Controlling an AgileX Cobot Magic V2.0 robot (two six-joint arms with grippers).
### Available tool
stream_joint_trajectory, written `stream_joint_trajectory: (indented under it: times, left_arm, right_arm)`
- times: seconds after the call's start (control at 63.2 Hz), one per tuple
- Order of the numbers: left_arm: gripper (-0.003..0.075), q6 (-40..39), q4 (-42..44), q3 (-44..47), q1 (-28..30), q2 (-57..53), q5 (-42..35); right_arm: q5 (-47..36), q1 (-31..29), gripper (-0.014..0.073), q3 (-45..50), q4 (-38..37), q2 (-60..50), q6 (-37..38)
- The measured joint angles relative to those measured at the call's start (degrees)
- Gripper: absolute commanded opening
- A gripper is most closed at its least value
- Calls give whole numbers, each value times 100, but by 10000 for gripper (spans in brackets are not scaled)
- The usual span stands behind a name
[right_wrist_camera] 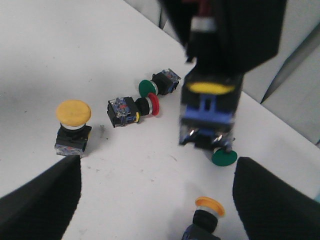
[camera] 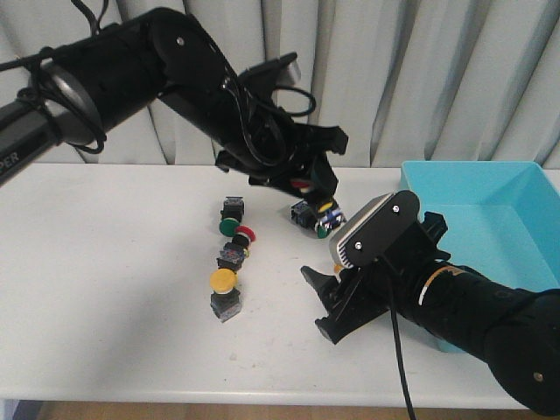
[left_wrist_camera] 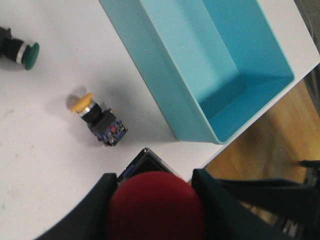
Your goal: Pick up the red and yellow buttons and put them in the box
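The left arm [camera: 131,70] comes in from the upper left, high above the white table [camera: 105,289], and bends down toward the middle, its wrist tipped so the left gripper [camera: 306,185] hangs over the far side of the scattered buttons. Its fingers [left_wrist_camera: 95,210] are closed on a red-capped button [left_wrist_camera: 156,206], the round red cap filling the gap between them in the left wrist view; from the front only a sliver of red shows under the black fingers. Below it on the table, going front to back, a yellow-capped button [camera: 224,293] stands nearest the front edge, a red one [camera: 234,249] lies on its side just behind it, and a green one [camera: 230,219] lies behind that, the three forming a loose line. Just right of them, under the left gripper, a small cluster [camera: 317,216] of a yellow and a green button sits close together. The right arm [camera: 472,306] reaches in from the lower right, angled toward the table centre, with the right gripper [camera: 328,306] held well above the surface, its two dark fingers [right_wrist_camera: 40,200] spread wide apart and nothing between them. The turquoise box [camera: 516,175] sits at the far right of the table, partly behind that arm, and what shows of its inside holds no buttons.
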Motion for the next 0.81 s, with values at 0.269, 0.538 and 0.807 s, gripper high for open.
stream_joint_trajectory:
  times: [0.269,0.538,0.807]
  left_arm:
    - [-6,-42,-446,210,0,5,28]
    - [-2,-56,-671,210,-164,5,28]
    - [4,-55,-763,210,-367,5,22]
  right_arm:
    - [-202,-56,590,0,293,17,-136]
    - [-323,-255,565,0,703,67,-273]
    - [-318,-255,166,0,728,67,-273]
